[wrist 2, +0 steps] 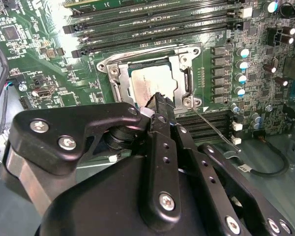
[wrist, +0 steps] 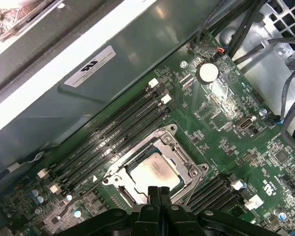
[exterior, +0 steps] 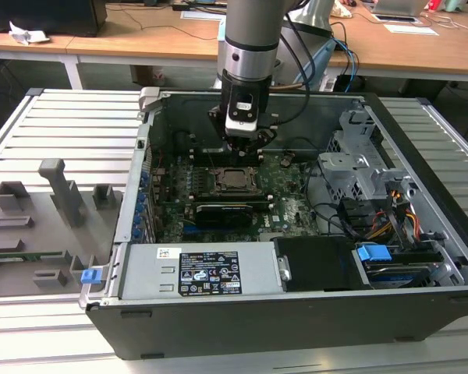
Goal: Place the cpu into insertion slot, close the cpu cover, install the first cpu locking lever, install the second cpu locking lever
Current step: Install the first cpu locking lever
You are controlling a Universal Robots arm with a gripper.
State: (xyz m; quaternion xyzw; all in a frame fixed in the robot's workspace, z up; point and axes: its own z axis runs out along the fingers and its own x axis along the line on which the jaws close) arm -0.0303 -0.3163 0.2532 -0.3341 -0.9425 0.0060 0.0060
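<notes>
The cpu (exterior: 235,178) (wrist 2: 150,81) (wrist: 152,174) lies flat in the insertion slot (exterior: 218,181) on the green board inside the open computer case. The cpu cover (wrist 2: 179,64) (wrist: 179,155) is down around the chip, whose silvery top shows through its window. A thin wire locking lever (wrist 2: 214,125) stands out sideways from one corner of the socket. My gripper (exterior: 242,153) (wrist 2: 160,98) (wrist: 157,189) hangs just above the socket's edge, fingers pressed together with nothing between them.
A long black card (exterior: 226,212) lies just in front of the socket. Rows of memory slots (wrist 2: 162,24) flank the socket. A power supply (exterior: 203,273), drive cage (exterior: 359,164) and cables (exterior: 374,222) crowd the case. Grey fixtures (exterior: 54,195) stand at the exterior view's left.
</notes>
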